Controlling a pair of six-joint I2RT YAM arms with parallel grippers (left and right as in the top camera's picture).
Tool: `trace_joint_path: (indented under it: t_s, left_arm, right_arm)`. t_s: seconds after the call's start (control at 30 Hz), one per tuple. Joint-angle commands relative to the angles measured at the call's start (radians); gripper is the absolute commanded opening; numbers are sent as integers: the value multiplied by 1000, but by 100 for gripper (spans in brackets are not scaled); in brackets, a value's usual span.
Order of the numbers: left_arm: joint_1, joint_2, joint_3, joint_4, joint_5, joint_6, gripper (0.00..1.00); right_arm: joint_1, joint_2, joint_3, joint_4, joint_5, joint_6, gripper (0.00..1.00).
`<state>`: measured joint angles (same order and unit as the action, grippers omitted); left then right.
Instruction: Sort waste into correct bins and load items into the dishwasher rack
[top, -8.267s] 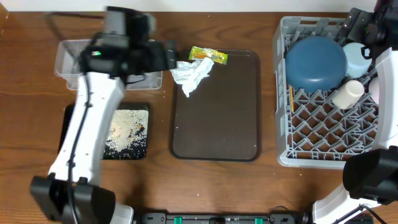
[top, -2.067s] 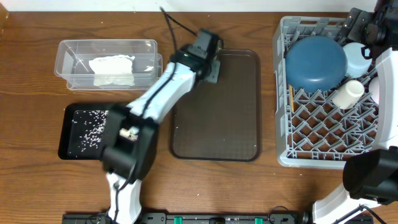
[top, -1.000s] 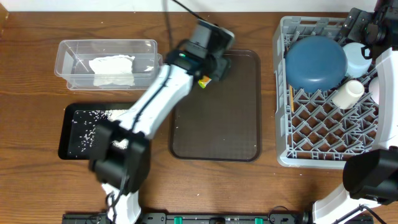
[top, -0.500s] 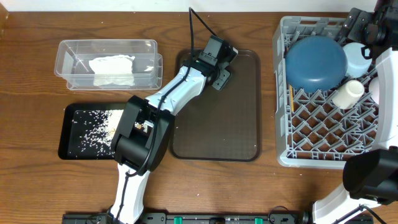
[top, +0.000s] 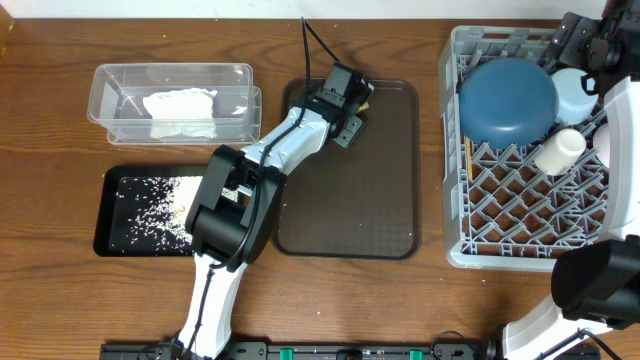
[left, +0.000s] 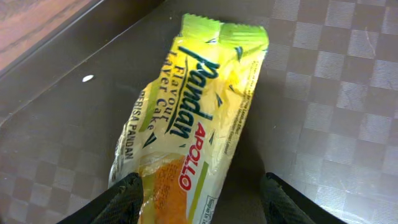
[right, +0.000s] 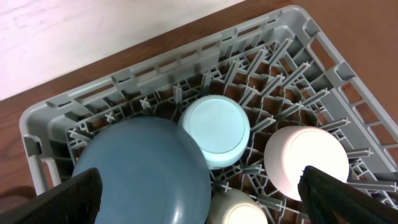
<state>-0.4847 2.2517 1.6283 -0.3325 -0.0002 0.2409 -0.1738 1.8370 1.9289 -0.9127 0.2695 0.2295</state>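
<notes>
Since the oldest frame: napkin (top: 180, 105) is off the brown tray (top: 350, 200) and now lies in the clear tub (top: 100, 100). My left arm has swung from over that tub to the tray's far-left corner. Over the last half second it barely shifted.

Left gripper (left: 205, 190): claw is parted, low over the tray. The snack wrapper (left: 186, 118) lies flat on the tray, printed side up, with its near end between the two fingers (left: 127, 196). One finger is at or over the wrapper's edge. The other stands clear of it, with a dark gap of tray between. I see no pinch on it. Overhead, the arm hides nearly all of the wrapper.

Right gripper (right: 199, 180): claw spread wide with nothing in it, hanging over the far side of the dishwasher rack (top: 520, 200).

Rack contents:
- dark-blue dish (top: 507, 100), dome up, in the far-left part
- light-blue bowl (right: 217, 130) just beside it, bottom up
- pink bowl (right: 306, 158) next to that, toward the rack's right edge
- cream cup (top: 558, 150) on its side, near the dish's lower right
- chopsticks (top: 468, 160) along the left wall; only a thin sliver shows

Black tray (top: 105, 215) sits on the table (top: 40, 150) just in front of the clear tub. Rice crumbs (top: 165, 200) are scattered in it, thickest toward its right end. The left arm crosses over that right end.
</notes>
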Motion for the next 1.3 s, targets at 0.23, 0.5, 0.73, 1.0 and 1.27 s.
trace_joint_path:
  t_s: [0.23,0.5,0.73,1.0,1.27]
  left_arm:
    - [4,16,3,-25,11,-10,41]
    - [2,-13,4,-26,11,-87,6]
    - [15,-145,4,-20,11,-229,6]
    - [146,-327,4,-5,11,-538,6]
    - [388,-397,3,-100,11,-1167,6]
  right_arm:
    - [-3,-24,6,-1,11,-6,99]
    - [-3,-24,6,-1,11,-6,99]
    - [-3,-24,6,-1,11,-6,99]
    - [-3,-24,6,-1,11,-6,99]
    - [-3,-24,6,-1,11,-6,99]
